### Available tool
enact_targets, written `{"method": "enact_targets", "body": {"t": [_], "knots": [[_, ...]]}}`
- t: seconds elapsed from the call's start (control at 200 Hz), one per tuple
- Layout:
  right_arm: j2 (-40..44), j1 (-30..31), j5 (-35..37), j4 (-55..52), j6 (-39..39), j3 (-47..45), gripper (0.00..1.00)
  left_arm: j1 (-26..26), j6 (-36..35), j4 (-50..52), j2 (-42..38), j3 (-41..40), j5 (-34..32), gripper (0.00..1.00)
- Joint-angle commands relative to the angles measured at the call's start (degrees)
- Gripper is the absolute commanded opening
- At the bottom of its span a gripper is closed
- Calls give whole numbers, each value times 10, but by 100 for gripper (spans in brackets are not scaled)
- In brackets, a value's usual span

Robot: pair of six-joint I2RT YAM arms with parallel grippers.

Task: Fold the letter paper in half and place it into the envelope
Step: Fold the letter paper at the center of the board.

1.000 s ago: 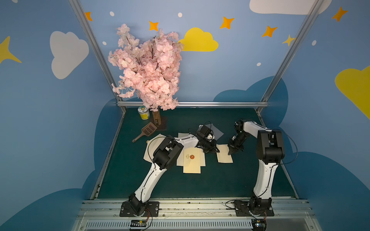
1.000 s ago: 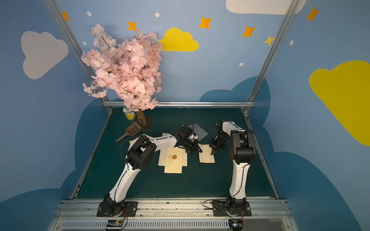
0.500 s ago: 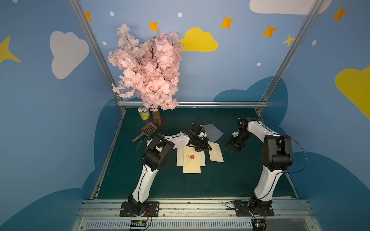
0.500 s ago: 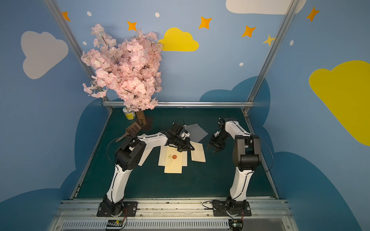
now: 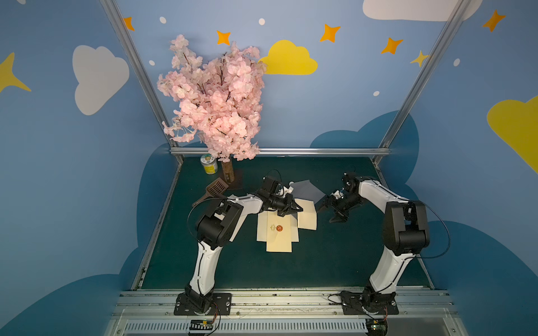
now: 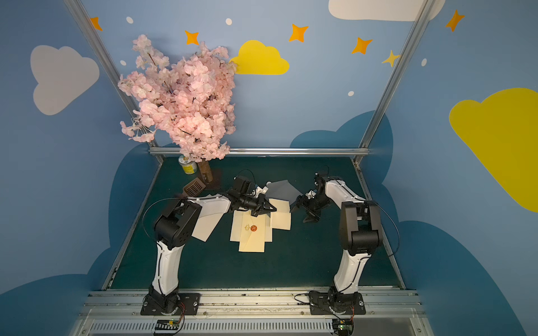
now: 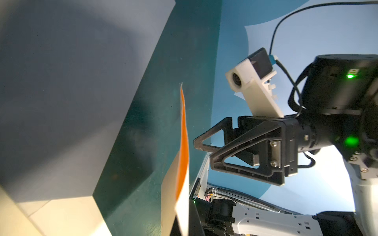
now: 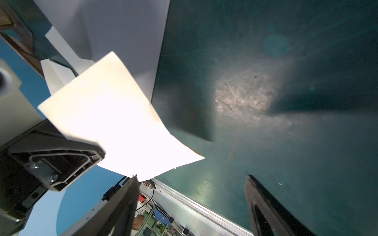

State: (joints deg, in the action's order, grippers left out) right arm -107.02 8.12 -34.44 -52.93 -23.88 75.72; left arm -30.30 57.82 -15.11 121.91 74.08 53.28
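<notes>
- One cream letter paper (image 5: pixel 307 216) is held up off the table beside the wax-sealed envelope (image 5: pixel 279 232).
- Left end effector (image 5: pixel 294 208) is closed, pinching that paper's edge.
- Right end effector (image 5: pixel 325 216) gapes wide, holding nothing, near the paper over the green tabletop (image 5: pixel 320 261).

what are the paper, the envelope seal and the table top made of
Paper: thin cream sheet, matte; its free corner curls in the right wrist view. Seal: small red disc, probably wax. Table top: dark green, scuffed, slight sheen; maybe a rubber mat.
</notes>
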Motion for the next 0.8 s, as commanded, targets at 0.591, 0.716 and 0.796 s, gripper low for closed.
{"method": "enact_targets", "body": {"t": [0.591, 0.716, 0.796], "knots": [[67, 32, -225, 276, -105, -61, 69, 32, 298, -477, 22, -96, 124, 3], [74, 37, -230, 295, -118, -63, 43, 32, 232, -392, -4, -98, 111, 3], [74, 37, -234, 298, -123, -61, 25, 32, 182, -328, -25, -97, 93, 3]]}}
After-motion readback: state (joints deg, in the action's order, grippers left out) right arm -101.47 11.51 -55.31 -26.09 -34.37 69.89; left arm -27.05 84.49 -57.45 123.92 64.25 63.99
